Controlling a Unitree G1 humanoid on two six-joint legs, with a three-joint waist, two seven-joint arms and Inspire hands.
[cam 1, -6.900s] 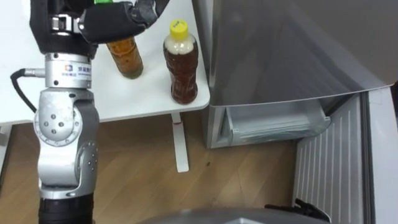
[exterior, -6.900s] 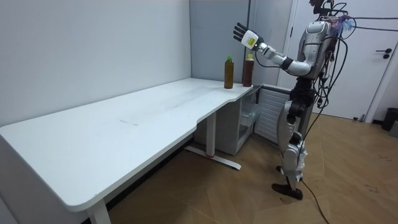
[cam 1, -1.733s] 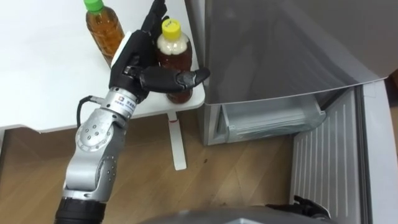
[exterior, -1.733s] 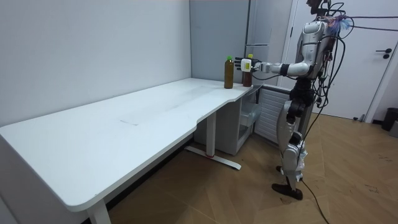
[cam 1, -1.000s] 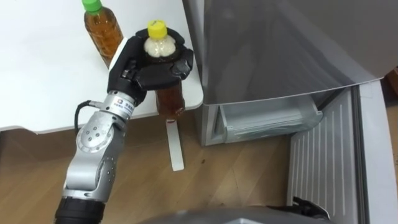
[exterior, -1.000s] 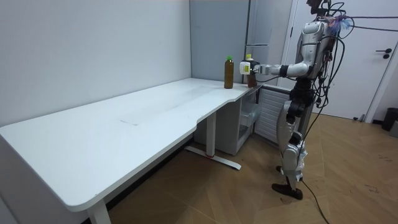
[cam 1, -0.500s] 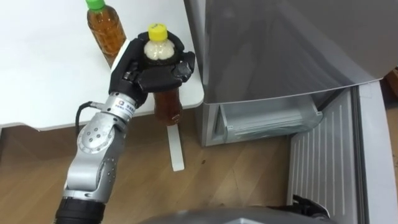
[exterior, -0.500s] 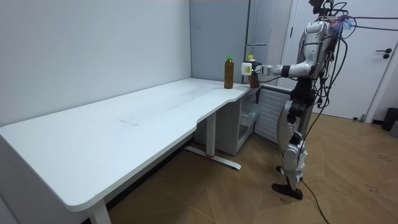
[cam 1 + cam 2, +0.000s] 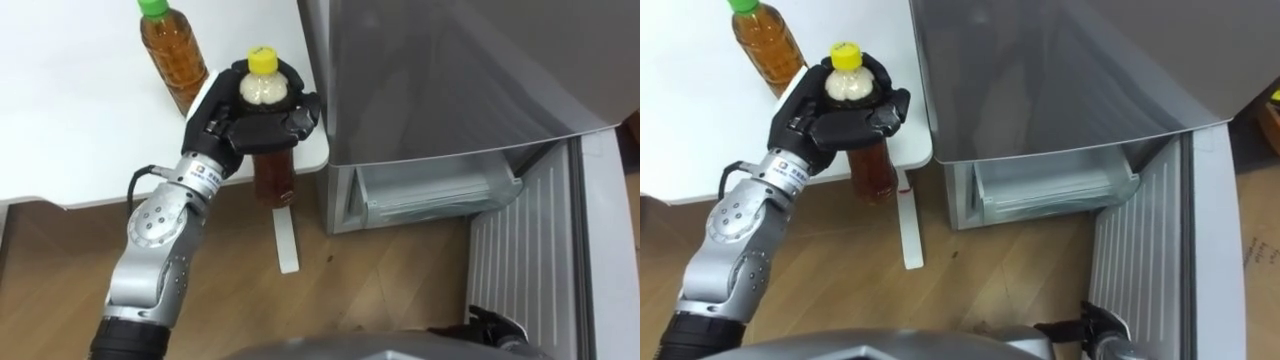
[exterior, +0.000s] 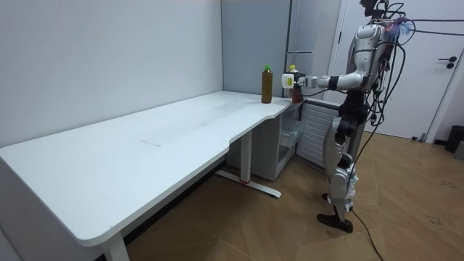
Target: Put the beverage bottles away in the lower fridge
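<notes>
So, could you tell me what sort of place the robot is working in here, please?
Probably an office or lab room rather than a home kitchen: a long white desk, a grey fridge beside it with its lower compartment open, and a bare wood floor.

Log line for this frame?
left hand: shut on yellow-cap bottle, lifted | green-cap bottle: on table | lower fridge: door open

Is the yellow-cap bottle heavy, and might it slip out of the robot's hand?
Probably fairly heavy: the yellow-cap bottle looks full of brown drink. It may swing or slip, since the left hand grips it high, just below the cap.
</notes>
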